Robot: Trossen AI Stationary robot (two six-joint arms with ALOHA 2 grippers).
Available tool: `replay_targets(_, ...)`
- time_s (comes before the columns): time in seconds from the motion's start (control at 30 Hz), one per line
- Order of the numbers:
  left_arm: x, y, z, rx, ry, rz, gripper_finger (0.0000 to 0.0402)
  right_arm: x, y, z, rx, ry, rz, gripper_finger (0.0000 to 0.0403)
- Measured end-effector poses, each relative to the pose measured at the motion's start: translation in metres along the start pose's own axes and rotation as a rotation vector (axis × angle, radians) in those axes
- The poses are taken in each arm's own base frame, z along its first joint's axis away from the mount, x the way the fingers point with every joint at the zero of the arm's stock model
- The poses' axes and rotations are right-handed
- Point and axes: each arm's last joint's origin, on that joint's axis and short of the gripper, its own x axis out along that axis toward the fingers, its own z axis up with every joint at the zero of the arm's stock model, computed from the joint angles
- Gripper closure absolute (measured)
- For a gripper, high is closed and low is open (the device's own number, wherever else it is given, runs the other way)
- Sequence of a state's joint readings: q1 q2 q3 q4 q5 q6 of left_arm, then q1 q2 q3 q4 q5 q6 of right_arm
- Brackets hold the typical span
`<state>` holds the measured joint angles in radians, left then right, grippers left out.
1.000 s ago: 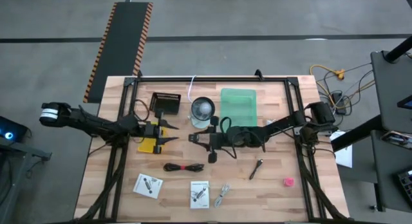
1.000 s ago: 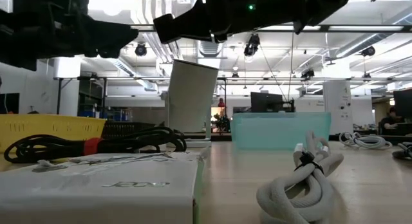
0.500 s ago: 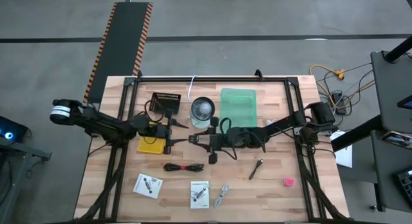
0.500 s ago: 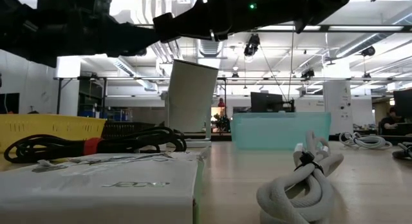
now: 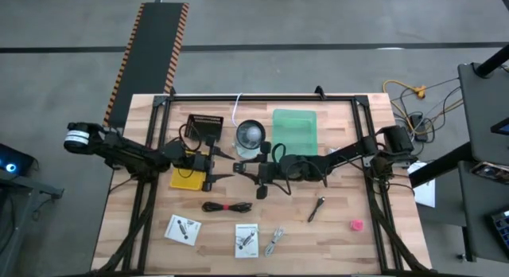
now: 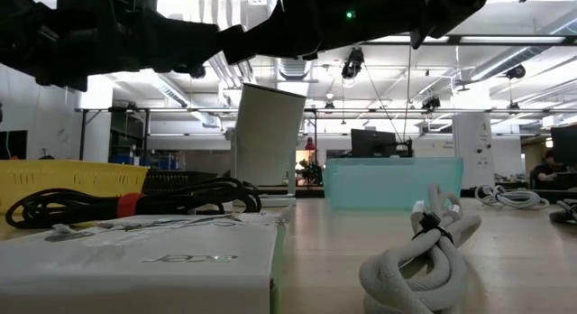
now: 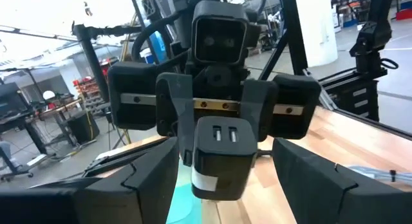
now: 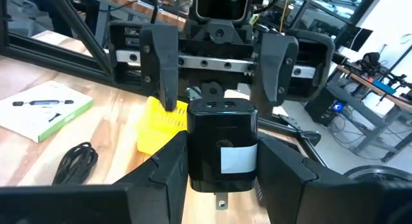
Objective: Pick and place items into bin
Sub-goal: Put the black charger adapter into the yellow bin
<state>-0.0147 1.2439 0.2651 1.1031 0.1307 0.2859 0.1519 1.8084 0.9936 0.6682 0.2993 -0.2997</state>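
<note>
Right gripper (image 5: 238, 170) clamps a black boxy charger (image 8: 222, 148) mid-table; left gripper (image 5: 223, 166) spread wide around it, yellow basket (image 5: 189, 179) beside.

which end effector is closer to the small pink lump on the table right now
The right end effector, though neither is close. It sits mid-table holding a black charger block; the pink lump lies toward the front right. The left end effector faces it, slightly farther away.
</note>
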Motion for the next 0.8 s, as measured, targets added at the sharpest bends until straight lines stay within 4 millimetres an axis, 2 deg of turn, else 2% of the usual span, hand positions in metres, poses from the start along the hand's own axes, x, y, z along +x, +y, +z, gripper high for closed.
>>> replay_targets(0.23,0.013,0.002,0.001,0.008,-0.012,0.011,0.0169,0.000,-0.001,0.000,0.001,0.001,-0.002,0.0261)
replay_targets(0.63,0.018,0.003,-0.003,0.011,-0.002,0.036,0.0169,0.000,-0.001,0.000,0.003,-0.002,-0.001,0.0261)
replay_targets(0.8,0.020,0.003,-0.003,0.011,-0.004,0.037,0.0193,0.000,-0.001,0.000,0.002,-0.002,0.001,0.0262)
